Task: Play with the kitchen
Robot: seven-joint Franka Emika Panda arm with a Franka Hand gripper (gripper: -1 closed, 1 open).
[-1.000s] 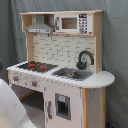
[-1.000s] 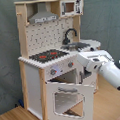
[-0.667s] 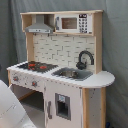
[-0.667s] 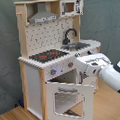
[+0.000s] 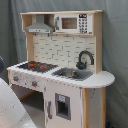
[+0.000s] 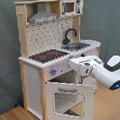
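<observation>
White-shelled, my gripper (image 6: 75, 64) is hovering beside the wooden kitchen (image 6: 46, 61), above its windowed oven door (image 6: 67, 98); finger spread unclear.

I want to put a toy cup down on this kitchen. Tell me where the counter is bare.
The rounded counter end beyond the sink and faucet is bare. The stovetop is flat, though its burners fill it. In front it is crowded: the oven door hangs open with the arm close above.

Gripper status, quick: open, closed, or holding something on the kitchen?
Gripper: cannot be told. In the second exterior view it sits at the kitchen front, beside the open oven door.
</observation>
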